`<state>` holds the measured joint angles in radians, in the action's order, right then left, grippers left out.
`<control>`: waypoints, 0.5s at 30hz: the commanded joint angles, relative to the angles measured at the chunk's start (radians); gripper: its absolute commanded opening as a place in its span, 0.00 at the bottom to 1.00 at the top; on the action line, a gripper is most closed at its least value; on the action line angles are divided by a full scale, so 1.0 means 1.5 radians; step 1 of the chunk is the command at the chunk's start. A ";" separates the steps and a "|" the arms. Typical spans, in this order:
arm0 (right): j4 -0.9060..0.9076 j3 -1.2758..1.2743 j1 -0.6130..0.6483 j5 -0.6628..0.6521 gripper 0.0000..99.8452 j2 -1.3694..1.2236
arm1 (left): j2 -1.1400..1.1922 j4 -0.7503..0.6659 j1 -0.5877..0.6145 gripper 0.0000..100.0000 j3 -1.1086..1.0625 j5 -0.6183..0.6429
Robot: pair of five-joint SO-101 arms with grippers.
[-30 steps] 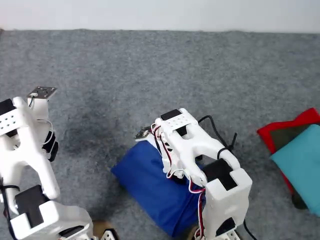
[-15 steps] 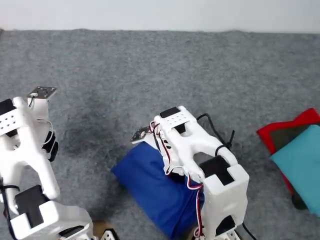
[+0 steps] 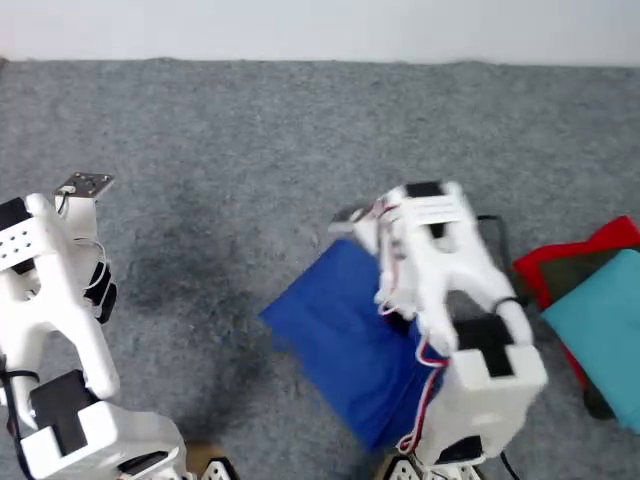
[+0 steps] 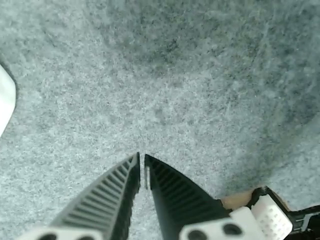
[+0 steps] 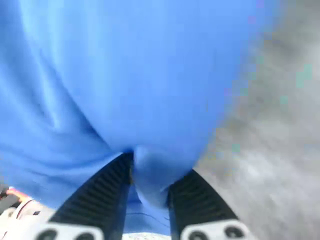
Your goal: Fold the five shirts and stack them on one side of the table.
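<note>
Right claw [image 5: 150, 172] clamps a bunched fold of the blue shirt [image 3: 335, 340] on the desk [image 3: 250, 150], likely for transfer to the shirt stack [image 3: 600, 310]; left claw [image 4: 141, 161] hangs closed, empty.

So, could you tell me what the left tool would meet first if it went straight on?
The left tool, shut and empty, points at bare grey mat; nothing else lies in that line, so it would likely meet the mat first, though depth is unclear.
</note>
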<state>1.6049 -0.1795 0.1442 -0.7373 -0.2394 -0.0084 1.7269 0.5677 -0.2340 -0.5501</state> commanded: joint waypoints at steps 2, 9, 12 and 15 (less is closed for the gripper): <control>0.056 0.090 -0.061 -0.009 0.01 0.107 | -0.005 0.016 0.000 0.02 0.002 -0.003; 0.125 0.131 -0.093 -0.009 0.01 0.193 | -0.005 0.015 0.000 0.02 0.002 -0.003; 0.126 0.133 -0.125 -0.009 0.01 0.248 | -0.005 0.015 0.000 0.02 0.002 -0.003; 0.125 0.120 -0.153 -0.010 0.01 0.283 | -0.005 0.014 0.000 0.02 0.002 -0.003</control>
<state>1.7553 -0.0353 -0.0476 -0.7419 0.1043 -0.0084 1.7269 0.5677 -0.2340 -0.5501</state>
